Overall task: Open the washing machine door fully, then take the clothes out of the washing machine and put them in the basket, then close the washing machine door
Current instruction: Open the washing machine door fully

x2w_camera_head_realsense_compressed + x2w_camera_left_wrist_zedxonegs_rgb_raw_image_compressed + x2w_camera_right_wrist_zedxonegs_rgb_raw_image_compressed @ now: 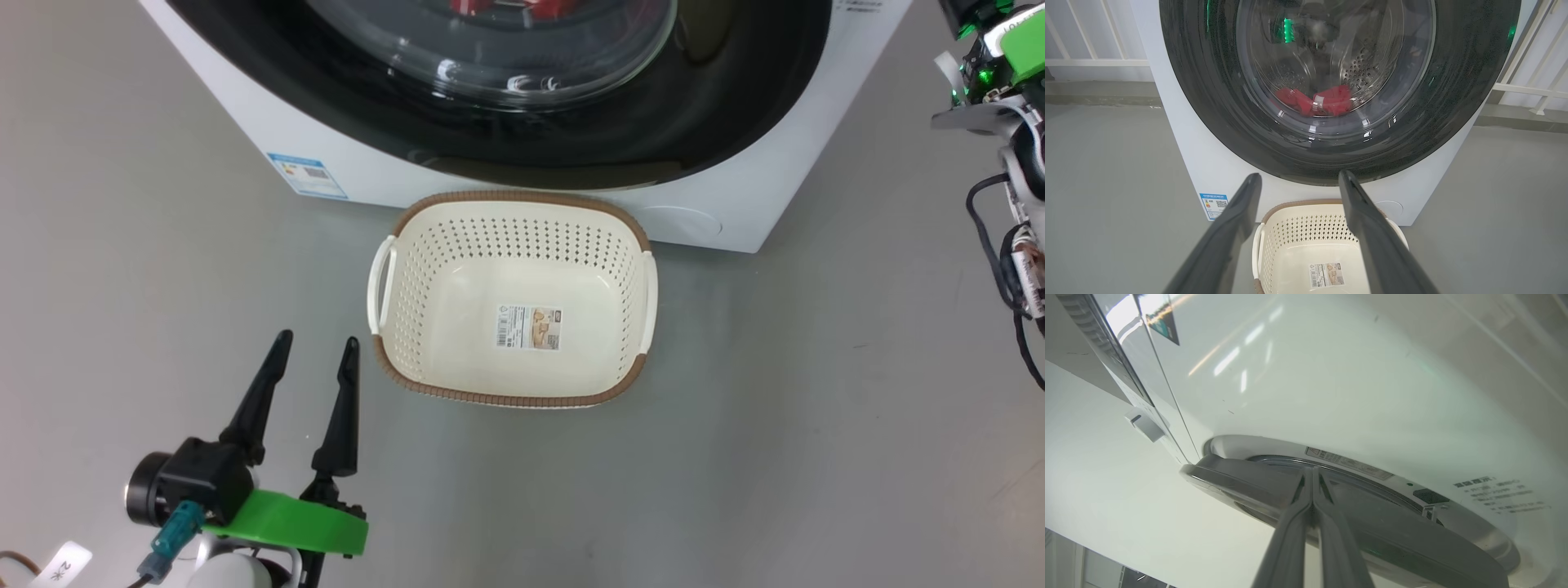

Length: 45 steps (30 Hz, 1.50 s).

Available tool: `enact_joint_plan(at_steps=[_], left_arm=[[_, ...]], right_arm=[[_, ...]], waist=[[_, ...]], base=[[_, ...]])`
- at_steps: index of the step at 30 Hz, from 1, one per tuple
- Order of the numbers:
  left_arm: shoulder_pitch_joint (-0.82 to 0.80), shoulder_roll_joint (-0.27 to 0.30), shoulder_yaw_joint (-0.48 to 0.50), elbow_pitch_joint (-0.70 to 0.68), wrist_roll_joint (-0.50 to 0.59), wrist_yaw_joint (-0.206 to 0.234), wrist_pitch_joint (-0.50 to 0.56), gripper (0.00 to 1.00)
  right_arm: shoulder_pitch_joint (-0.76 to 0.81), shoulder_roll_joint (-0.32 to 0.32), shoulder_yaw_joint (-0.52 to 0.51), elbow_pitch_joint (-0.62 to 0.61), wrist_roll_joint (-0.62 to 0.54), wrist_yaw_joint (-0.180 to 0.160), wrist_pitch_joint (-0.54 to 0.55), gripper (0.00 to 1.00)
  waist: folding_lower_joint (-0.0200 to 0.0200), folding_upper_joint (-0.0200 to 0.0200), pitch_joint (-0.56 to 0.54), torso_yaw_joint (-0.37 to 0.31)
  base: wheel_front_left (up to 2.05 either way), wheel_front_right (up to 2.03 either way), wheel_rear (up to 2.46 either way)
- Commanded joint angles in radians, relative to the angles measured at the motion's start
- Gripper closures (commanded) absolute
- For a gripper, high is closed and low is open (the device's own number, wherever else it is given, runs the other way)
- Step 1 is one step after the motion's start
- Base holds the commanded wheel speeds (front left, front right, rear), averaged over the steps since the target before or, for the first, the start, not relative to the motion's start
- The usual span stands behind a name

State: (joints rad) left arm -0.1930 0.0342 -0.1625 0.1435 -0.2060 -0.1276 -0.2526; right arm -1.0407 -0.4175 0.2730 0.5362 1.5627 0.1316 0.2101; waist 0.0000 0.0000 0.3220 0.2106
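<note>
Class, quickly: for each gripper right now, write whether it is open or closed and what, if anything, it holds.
Left gripper: open, holding nothing.
Right gripper: closed, holding nothing, tips at the rim of the washing machine door.

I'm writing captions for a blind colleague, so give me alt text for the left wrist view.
Red clothes lie behind the glass of the round black washing machine door on a white washing machine. Below it, a cream basket with a paper label inside stands on the floor, framed by the open left claw.
</note>
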Motion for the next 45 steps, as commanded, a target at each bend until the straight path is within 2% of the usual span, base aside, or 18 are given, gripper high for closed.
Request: enact_joint_plan(at_steps=[1,5,11,17,24,32,45], left_arm=[[-0.023,0.016,0.026,-0.020,-0.005,-0.003,-0.009,0.00],[-0.027,0.016,0.019,-0.020,-0.007,-0.003,-0.009,0.00],[-0.036,0.016,0.008,-0.023,-0.013,-0.003,-0.009,0.00],[-0.049,0.016,0.001,-0.025,-0.018,-0.003,-0.009,0.00],[-0.058,0.016,-0.005,-0.026,-0.021,-0.003,-0.009,0.00],[-0.061,0.016,-0.008,-0.020,-0.023,-0.003,-0.009,0.00],[-0.032,0.016,0.000,-0.006,-0.014,-0.003,-0.009,0.00]], right_arm=[[-0.027,-0.005,0.003,-0.005,0.033,-0.001,0.057,1.00],[-0.062,-0.008,-0.008,0.057,0.097,-0.001,0.175,1.00],[-0.117,-0.004,-0.013,0.123,0.133,-0.001,0.271,1.00],[-0.179,0.013,-0.004,0.218,0.147,-0.001,0.339,1.00],[-0.226,0.029,0.006,0.273,0.143,-0.001,0.381,1.00],[-0.218,0.044,0.023,0.270,0.133,-0.001,0.433,1.00],[-0.066,0.070,0.055,0.165,0.109,-0.001,0.493,1.00]], waist=[[0.0000,0.0000,0.012,0.010],[0.0000,0.0000,0.023,0.016],[0.0000,0.0000,0.046,0.022],[0.0000,0.0000,0.070,0.028],[0.0000,0.0000,0.082,0.033],[0.0000,0.0000,0.069,0.033],[0.0000,0.0000,0.009,0.021]], base=[[0.00,0.00,0.00],[0.00,0.00,0.00],[0.00,0.00,0.00],[0.00,0.00,0.00],[0.00,0.00,0.00],[0.00,0.00,0.00],[0.00,0.00,0.00]])
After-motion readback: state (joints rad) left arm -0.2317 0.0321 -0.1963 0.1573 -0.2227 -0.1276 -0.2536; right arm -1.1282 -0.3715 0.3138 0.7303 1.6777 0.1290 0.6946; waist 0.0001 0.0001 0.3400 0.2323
